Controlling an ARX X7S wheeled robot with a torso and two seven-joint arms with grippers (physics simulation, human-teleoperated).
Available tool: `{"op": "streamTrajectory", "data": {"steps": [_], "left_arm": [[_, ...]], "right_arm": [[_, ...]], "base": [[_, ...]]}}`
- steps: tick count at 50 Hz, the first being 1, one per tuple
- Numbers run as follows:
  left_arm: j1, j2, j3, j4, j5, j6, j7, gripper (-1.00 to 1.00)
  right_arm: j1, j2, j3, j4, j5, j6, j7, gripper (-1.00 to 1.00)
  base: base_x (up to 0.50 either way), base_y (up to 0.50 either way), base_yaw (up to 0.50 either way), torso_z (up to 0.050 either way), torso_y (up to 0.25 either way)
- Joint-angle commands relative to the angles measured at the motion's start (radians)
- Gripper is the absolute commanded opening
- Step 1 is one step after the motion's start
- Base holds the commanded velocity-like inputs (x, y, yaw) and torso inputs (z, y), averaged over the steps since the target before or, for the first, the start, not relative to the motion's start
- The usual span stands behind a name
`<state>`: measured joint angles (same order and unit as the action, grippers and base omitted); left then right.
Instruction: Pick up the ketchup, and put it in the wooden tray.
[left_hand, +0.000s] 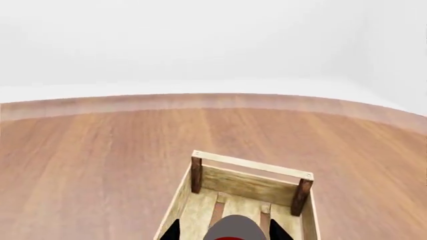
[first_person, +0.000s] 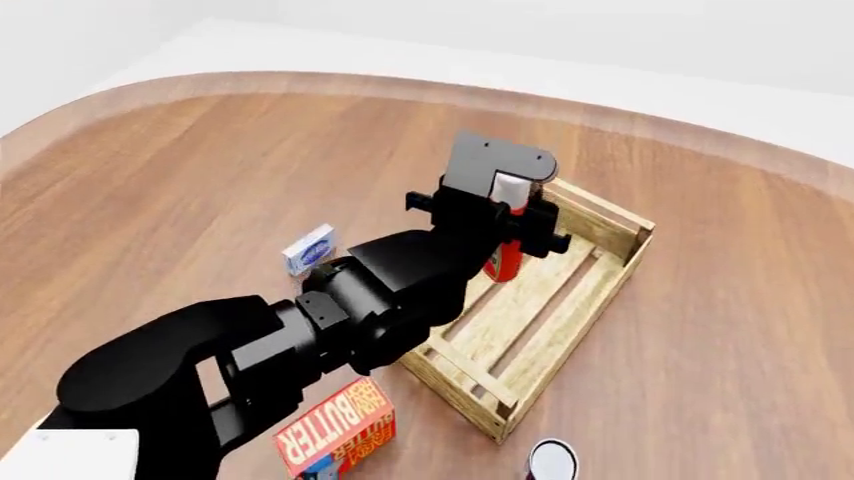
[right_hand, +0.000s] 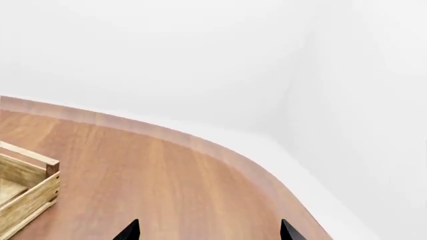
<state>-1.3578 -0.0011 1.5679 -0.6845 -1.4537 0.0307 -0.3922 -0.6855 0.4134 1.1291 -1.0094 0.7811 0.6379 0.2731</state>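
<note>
The ketchup (first_person: 503, 262), an orange-red bottle with a white cap, hangs upright over the far half of the wooden tray (first_person: 603, 215). My left gripper (first_person: 514, 228) is shut on the bottle's upper part. In the left wrist view the ketchup's cap (left_hand: 233, 227) fills the gap between the dark fingertips (left_hand: 172, 231), with the wooden tray's far rail (left_hand: 250, 182) just beyond. Whether the bottle's base touches the slats I cannot tell. In the right wrist view my right gripper (right_hand: 208, 232) stands open over bare floor, nothing between its fingers, and a corner of the wooden tray (right_hand: 27, 187) shows beside it.
A red-and-yellow butter box (first_person: 334, 435) lies beside the tray's near corner. A small blue-and-white box (first_person: 308, 248) stands behind my left forearm. A can (first_person: 550, 462) sits by the tray's near end. Wooden floor surrounds everything, bounded by a curved pale wall.
</note>
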Motion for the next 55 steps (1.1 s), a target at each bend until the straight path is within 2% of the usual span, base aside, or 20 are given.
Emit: {"op": "streamTrajectory", "data": {"steps": [1, 10, 39, 55], "left_arm": [[-0.015, 0.001, -0.004, 0.035, -0.016, 0.0, -0.023, -1.0], [-0.029, 0.001, -0.003, 0.035, -0.014, 0.001, -0.023, -1.0], [-0.041, 0.001, -0.004, 0.028, -0.001, 0.002, -0.003, -1.0], [-0.041, 0.001, -0.003, 0.038, 0.001, 0.005, -0.01, -1.0]], "right_arm": [[-0.026, -0.01, 0.061, -0.012, 0.044, 0.005, -0.009, 1.0], [-0.029, 0.007, 0.092, -0.014, 0.08, 0.023, 0.002, 1.0], [0.025, 0.016, 0.017, 0.035, 0.003, 0.02, -0.002, 1.0], [0.037, 0.027, 0.025, 0.041, 0.007, 0.034, -0.001, 1.0]], "base": [[0.0, 0.0, 0.0, 0.0, -0.143], [0.0, 0.0, 0.0, 0.0, -0.143], [0.0, 0.0, 0.0, 0.0, -0.143], [0.0, 0.0, 0.0, 0.0, -0.143]]}}
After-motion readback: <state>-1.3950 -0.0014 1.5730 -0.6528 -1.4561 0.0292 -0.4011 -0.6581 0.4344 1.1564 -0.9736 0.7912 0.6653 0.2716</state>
